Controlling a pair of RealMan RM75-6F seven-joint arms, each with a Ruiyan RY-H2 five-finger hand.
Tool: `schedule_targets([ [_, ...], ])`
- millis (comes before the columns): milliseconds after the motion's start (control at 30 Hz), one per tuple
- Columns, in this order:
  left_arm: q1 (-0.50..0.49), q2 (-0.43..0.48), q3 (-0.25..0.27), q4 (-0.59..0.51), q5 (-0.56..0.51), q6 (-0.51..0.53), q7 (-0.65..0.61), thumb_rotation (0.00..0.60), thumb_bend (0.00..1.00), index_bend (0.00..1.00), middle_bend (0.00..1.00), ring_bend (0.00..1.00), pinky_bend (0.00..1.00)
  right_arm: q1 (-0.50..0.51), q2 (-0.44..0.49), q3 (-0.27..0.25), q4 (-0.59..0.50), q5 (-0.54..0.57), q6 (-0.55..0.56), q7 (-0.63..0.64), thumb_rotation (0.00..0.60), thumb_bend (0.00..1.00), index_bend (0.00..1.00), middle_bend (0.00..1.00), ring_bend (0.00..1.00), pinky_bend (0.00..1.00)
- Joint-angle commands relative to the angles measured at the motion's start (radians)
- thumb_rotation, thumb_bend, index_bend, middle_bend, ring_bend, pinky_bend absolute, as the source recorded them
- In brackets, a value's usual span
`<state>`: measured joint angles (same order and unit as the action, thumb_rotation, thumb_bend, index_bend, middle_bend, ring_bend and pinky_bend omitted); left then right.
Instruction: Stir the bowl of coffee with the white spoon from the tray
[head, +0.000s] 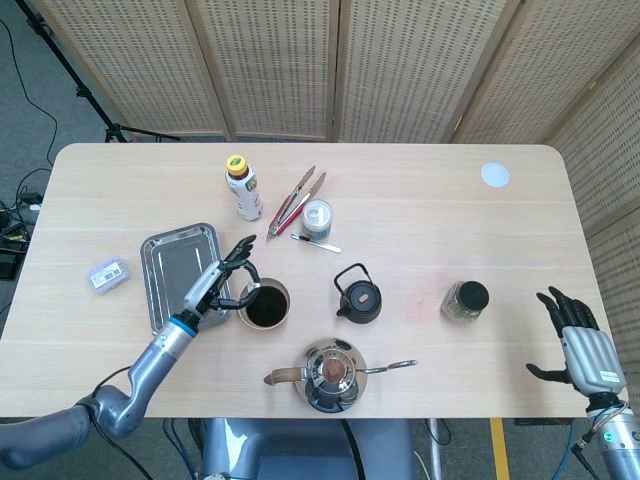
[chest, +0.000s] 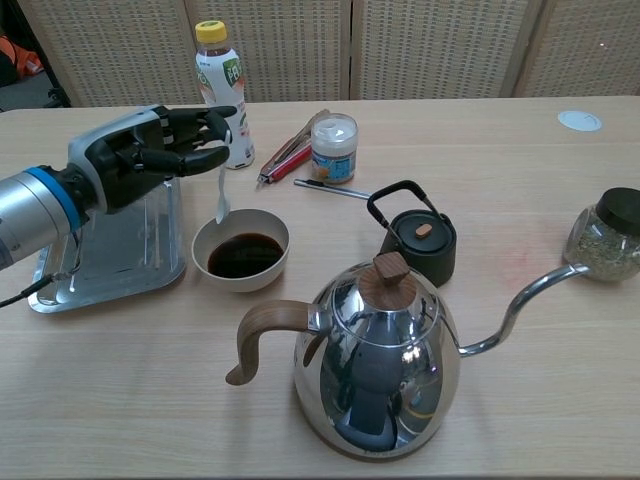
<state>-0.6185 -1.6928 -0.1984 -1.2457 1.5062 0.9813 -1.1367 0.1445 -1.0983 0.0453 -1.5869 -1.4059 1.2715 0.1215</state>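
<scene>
Light wooden desk (head: 420, 200) bearing a steel tray (head: 170, 270) and small box (head: 107, 274) at left, bowl of coffee (head: 265, 304), bottle (head: 243, 188), tongs (head: 296, 200), tin (head: 317, 217), pen (head: 316, 243), black teapot (head: 358, 297), steel kettle (head: 330, 374), lidded jar (head: 466, 300), and white disc (head: 495, 175) at upper right.

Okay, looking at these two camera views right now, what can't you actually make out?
- Head view: white spoon lost against the black left hand.
- Chest view: right hand outside the frame.
- Both views: print on the yellow-capped drink bottle too small.
- Chest view: contents of the small black kettle hidden by its lid.
</scene>
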Motion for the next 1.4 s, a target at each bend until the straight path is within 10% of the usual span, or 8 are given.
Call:
schedule_targets([
  [33,-0.021,-0.047,0.0,0.037,-0.011,0.004,-0.012,0.6,0.44,0.7,0.0,0.0,0.0,0.0,0.002,0.002,0.0,0.001,0.0,0.005,0.6,0.0,0.0,0.0,0.0,0.0],
  [1400,-0.083,-0.324,0.026,0.344,-0.052,0.005,-0.107,0.6,0.45,0.73,0.0,0.0,0.0,0.009,0.009,0.009,0.017,0.021,-0.026,0.051,0.6,0.0,0.0,0.0,0.0,0.0],
])
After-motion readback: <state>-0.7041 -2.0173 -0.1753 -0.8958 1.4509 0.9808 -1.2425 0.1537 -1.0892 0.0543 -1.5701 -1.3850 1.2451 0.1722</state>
